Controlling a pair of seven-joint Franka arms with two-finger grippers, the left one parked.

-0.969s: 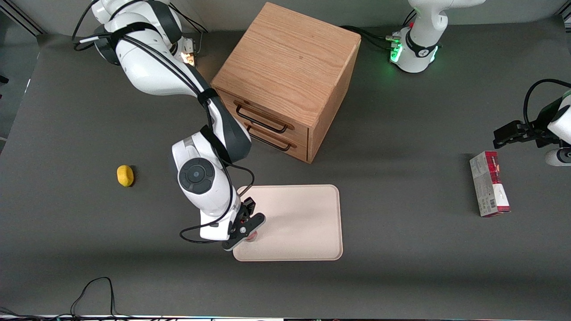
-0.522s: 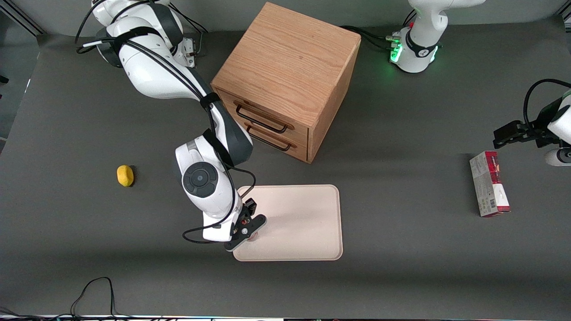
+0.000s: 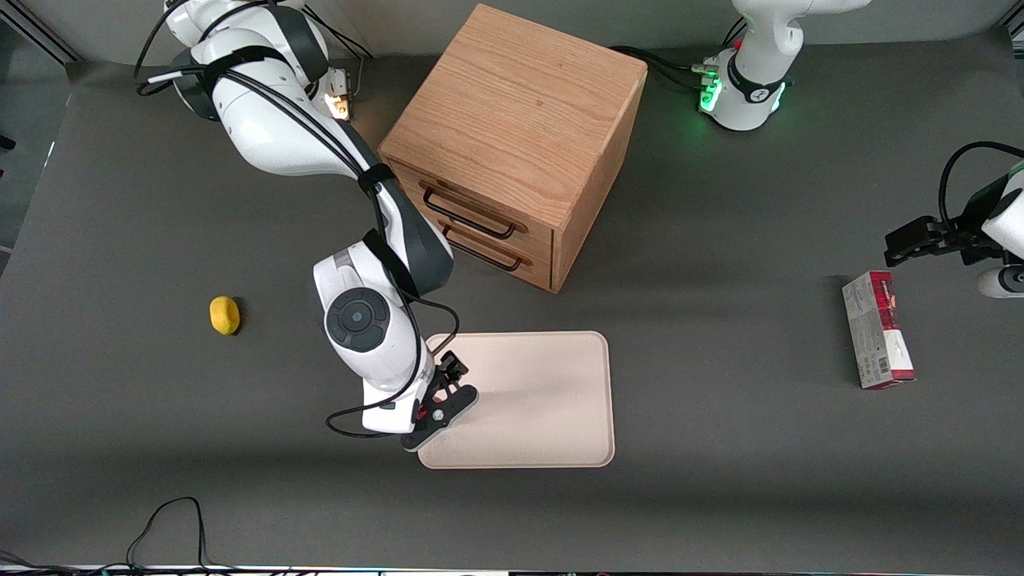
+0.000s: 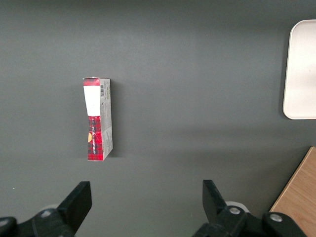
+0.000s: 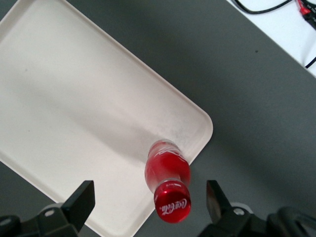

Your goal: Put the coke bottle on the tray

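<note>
While claw (image 5: 148, 203) gapes, coke bottle (image 5: 168, 173) on tray (image 5: 74, 108), script seemingly Coca-Cola

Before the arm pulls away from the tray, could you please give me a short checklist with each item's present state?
1. Bottle stands on the tray: ok, upright near a corner.
2. Tool open: ok, both fingers stand apart from the bottle, untouching.
3. Bottle inside the rim: ok, its base sits inside the raised edge.
4. Bottle steady when left alone: cannot tell, one moment does not show wobble.
5. Straight-up path free: ok, nothing shows above the tool in the front view.
6. Neighbours out of the way: ok, cabinet, lemon and carton lie apart from the tray.
</note>
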